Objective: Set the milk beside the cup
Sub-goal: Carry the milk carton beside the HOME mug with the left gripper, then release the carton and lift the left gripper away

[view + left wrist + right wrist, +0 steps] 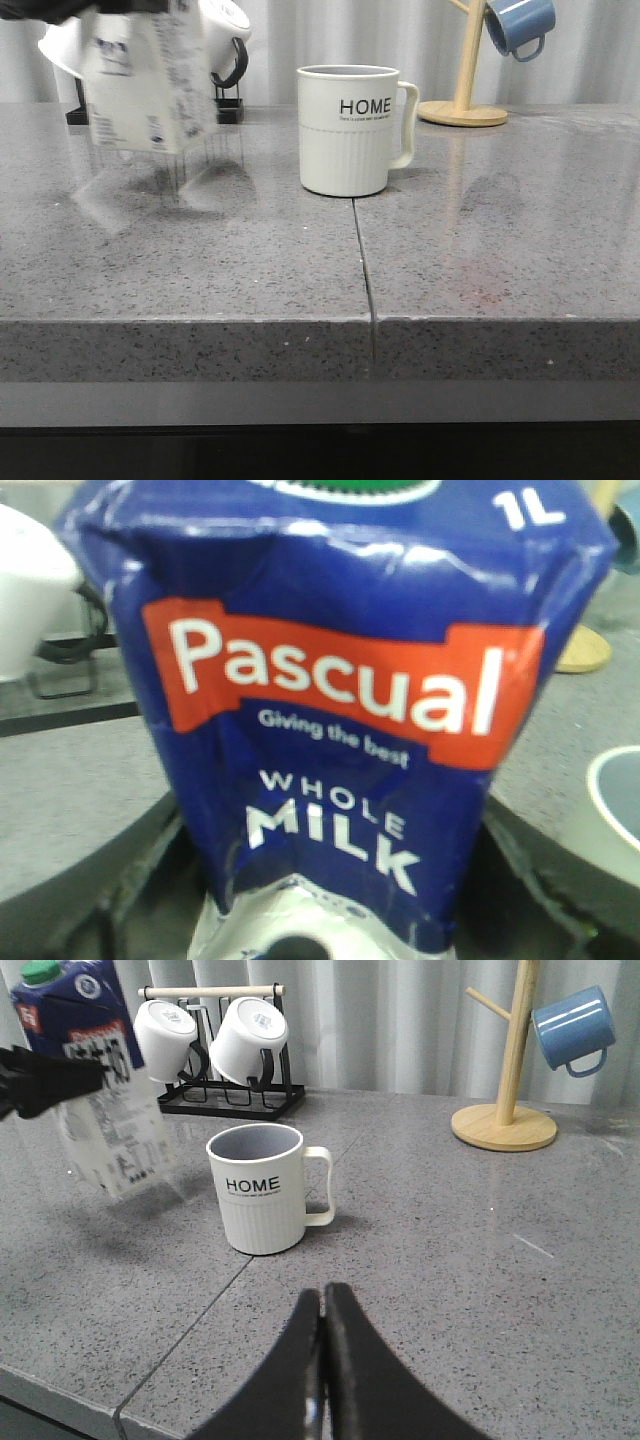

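The milk (145,80), a white carton with small print and a dark blue top, hangs tilted above the counter, left of the cup and apart from it. It looks motion-blurred in the front view. My left gripper (335,915) is shut on the milk (340,710), with a dark finger on either side of the blue "WHOLE MILK" band. The cup (350,130) is a cream mug with "HOME" lettering, upright, its handle to the right. My right gripper (322,1295) is shut on nothing and hovers over the counter in front of the cup (262,1190).
A black rack (222,1095) with white, black-handled mugs stands at the back left. At the back right, a wooden mug tree (465,100) holds a blue mug (520,25). A seam (362,260) runs from the cup to the counter's front edge.
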Action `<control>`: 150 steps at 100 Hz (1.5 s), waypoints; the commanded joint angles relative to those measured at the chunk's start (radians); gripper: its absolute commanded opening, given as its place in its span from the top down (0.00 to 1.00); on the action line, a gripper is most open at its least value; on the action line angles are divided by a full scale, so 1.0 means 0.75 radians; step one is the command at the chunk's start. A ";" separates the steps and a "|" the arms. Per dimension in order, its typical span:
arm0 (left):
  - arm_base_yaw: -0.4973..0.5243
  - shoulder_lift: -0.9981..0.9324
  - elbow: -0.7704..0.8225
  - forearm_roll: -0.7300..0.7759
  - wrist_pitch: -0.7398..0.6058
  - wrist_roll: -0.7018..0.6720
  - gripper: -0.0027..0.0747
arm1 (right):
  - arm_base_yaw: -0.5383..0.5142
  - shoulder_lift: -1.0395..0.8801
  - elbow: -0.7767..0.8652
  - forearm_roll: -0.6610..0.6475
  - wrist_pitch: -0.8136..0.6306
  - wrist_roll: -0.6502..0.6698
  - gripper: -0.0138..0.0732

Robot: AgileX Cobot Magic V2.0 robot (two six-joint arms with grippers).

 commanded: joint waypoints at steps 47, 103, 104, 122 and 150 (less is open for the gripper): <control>-0.158 0.211 -0.198 -0.085 -0.210 0.071 0.65 | 0.002 0.011 -0.033 0.004 -0.099 -0.009 0.86; -0.158 0.132 -0.124 -0.108 -0.143 0.109 0.14 | 0.002 0.011 -0.033 0.004 -0.099 -0.009 0.86; -0.158 0.122 -0.113 -0.108 -0.143 0.109 0.14 | 0.002 0.011 -0.033 0.004 -0.099 -0.009 0.86; -0.158 -0.039 0.041 -0.075 -0.140 0.100 0.14 | 0.002 0.011 -0.033 0.004 -0.099 -0.009 0.86; -0.055 -0.331 0.258 0.221 -0.079 -0.259 0.46 | 0.002 0.011 -0.033 0.004 -0.099 -0.009 0.86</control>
